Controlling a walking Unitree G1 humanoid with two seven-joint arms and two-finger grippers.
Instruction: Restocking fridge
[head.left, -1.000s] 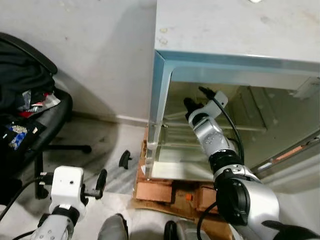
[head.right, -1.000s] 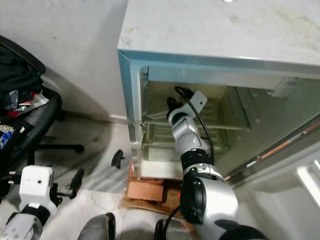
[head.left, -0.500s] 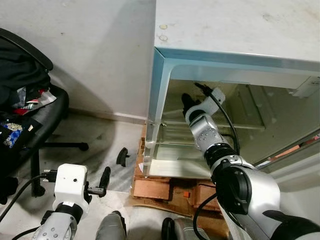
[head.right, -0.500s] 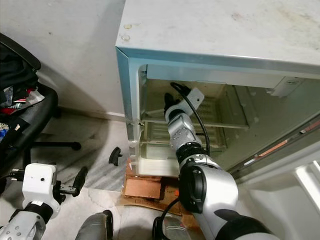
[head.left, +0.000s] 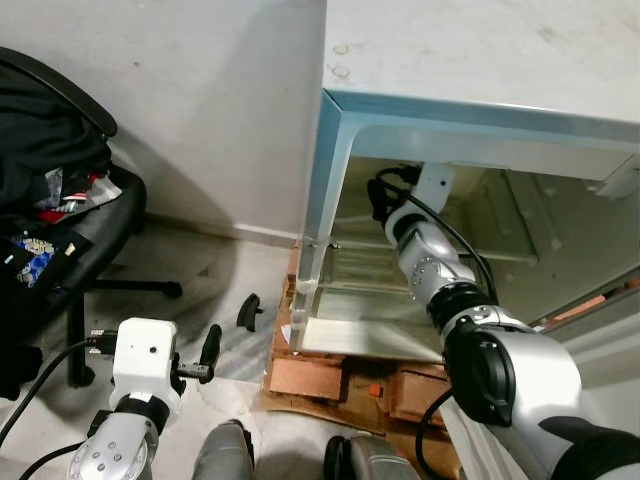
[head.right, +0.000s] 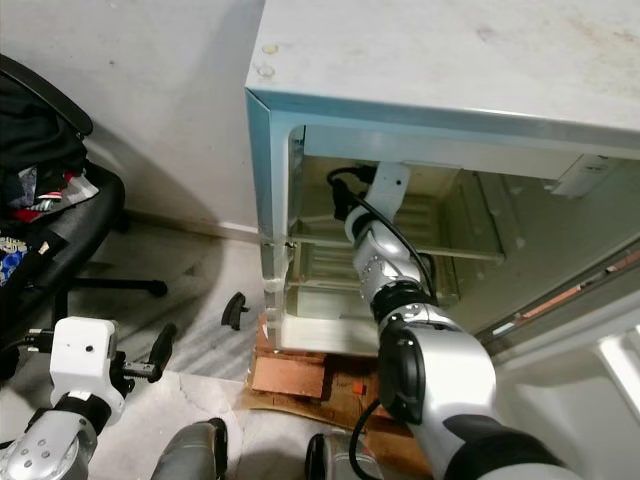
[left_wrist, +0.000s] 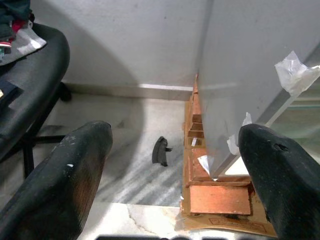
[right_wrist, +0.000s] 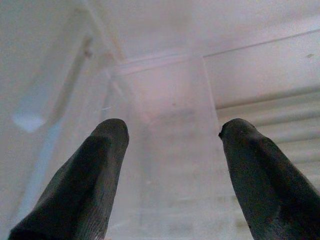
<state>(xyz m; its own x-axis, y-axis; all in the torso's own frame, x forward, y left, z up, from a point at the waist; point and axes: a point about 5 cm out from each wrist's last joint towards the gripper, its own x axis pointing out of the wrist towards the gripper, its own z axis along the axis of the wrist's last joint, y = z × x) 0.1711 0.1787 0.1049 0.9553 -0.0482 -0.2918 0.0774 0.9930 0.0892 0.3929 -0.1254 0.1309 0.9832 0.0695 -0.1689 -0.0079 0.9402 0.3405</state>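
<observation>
A plain grey wall stands at the far side, with a pale marbled floor below it. On my right is the small white fridge with a pale blue front frame. It is open, and it sits on a stack of orange-brown bricks and cardboard. My right gripper is reaching inside the fridge, up near the top on its left side. Its two black fingers are spread wide apart and hold a clear plastic container. Past them I see the white inner wall.

My left gripper hangs low on the near left, above the floor. Its fingers are wide apart too, with nothing between them. A small black curved piece lies on the floor just left of the bricks. On the far left is a black office chair piled with dark clothes and bits of paper.
</observation>
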